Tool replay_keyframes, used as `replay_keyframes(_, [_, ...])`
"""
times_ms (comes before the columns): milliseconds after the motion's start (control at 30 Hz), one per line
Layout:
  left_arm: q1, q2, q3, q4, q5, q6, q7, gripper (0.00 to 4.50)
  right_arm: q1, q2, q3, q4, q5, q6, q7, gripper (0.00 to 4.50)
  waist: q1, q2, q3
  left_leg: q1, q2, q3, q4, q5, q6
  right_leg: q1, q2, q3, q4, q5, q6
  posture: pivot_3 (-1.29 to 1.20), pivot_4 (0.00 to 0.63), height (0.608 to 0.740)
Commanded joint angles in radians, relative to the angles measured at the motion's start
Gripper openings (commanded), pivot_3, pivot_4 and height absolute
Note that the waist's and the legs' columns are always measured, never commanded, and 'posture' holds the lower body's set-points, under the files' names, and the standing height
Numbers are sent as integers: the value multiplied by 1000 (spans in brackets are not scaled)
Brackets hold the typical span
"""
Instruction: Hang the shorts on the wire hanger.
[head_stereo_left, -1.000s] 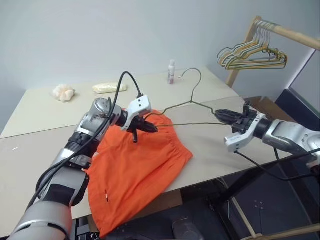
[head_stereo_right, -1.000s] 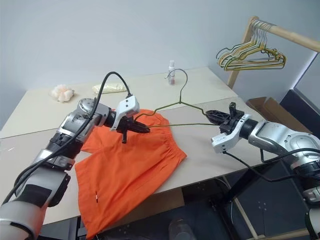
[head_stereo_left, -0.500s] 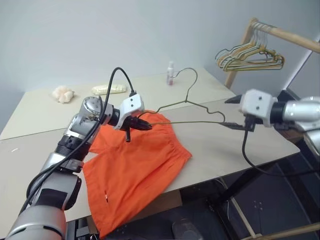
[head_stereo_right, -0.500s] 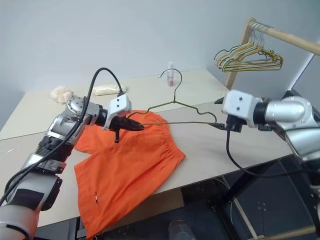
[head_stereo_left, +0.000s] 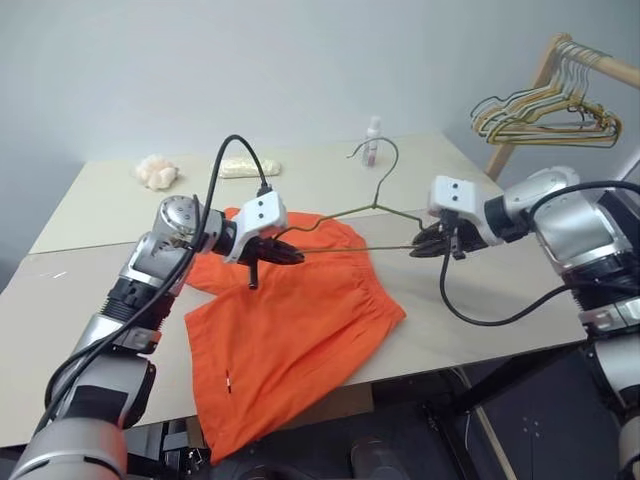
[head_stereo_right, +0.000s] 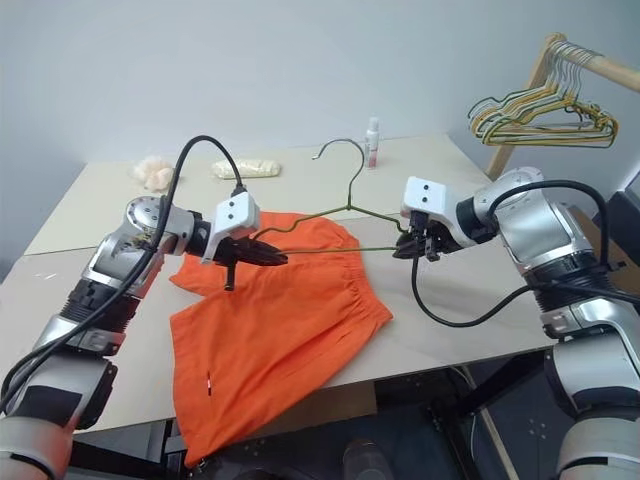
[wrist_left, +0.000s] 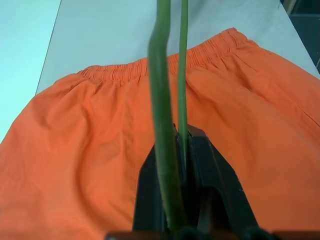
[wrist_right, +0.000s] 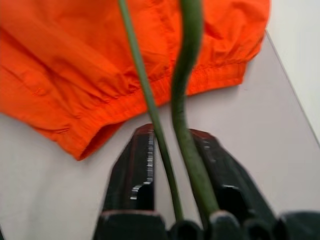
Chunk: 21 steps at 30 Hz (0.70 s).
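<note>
Our left gripper (head_stereo_left: 290, 256) is clamped tight on one end of the wire hanger (head_stereo_left: 345, 215), with both of its wires pinched between the black fingers. Our right gripper (head_stereo_right: 404, 248) sits at the hanger's other end; its wrist view shows both wires running between fingers (wrist_right: 134, 172) that look slightly parted, so we cannot tell whether it has a firm hold.

The hanger is held up between the two grippers, roughly level, hook pointing away from us, just above the shorts (head_stereo_left: 290, 340). The shorts lie flat on the table (head_stereo_left: 470, 290), waistband under the hanger and one leg drooping over the near edge.

We judge the task to be at an early stage: the hanger is lifted, but the shorts are not yet on it.

Both arms reach forward over the table, grippers angled down and turned inward toward each other.
</note>
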Motion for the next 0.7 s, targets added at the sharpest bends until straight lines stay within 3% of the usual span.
replay_keyframes(33, [0, 7, 27, -18, -21, -89, -38, 0, -10, -16, -61, -54, 16, -5, 60, 25, -3, 0, 0, 0, 0, 0, 0, 0, 0, 0, 0, 0, 0, 0, 0, -240, 0, 740])
replay_keyframes(100, [-2, 1, 28, 0, -26, -124, -57, 0, 11, -23, -79, -86, 28, 3, 77, 25, -5, 0, 0, 0, 1, 0, 0, 0, 0, 0, 1, 0, 0, 0, 0, -243, 0, 740])
replay_keyframes(200, [-1, -5, 56, 57, -63, -263, -141, 679, 82, -59, -127, -162, 57, 32, 93, 0, -4, 0, 0, 0, 1, 0, 0, 0, 0, 0, 1, 0, 0, 0, 0, -247, 0, 740])
replay_keyframes(433, [-61, 48, 130, 311, -41, -370, -124, 2962, 421, -185, -311, -326, 166, 284, 4, 0, 7, 0, 0, 0, 1, 0, 0, 0, 0, 1, 0, -2, -1, 0, 0, -243, 0, 740])
replay_keyframes(567, [21, 85, 180, 198, -125, -297, -185, 4267, 540, -199, -379, -317, 211, 470, -68, 0, 4, 1, -1, 1, 1, 1, 0, 0, 0, 1, 1, -1, -1, 0, 0, -234, 0, 740])
replay_keyframes(700, [148, 104, 211, -12, -171, -240, -157, 4438, 498, -181, -346, -231, 231, 680, -115, 0, 8, 3, -1, 4, 2, 1, 0, 0, 0, 4, 1, 1, -1, 0, 0, -217, 0, 740])
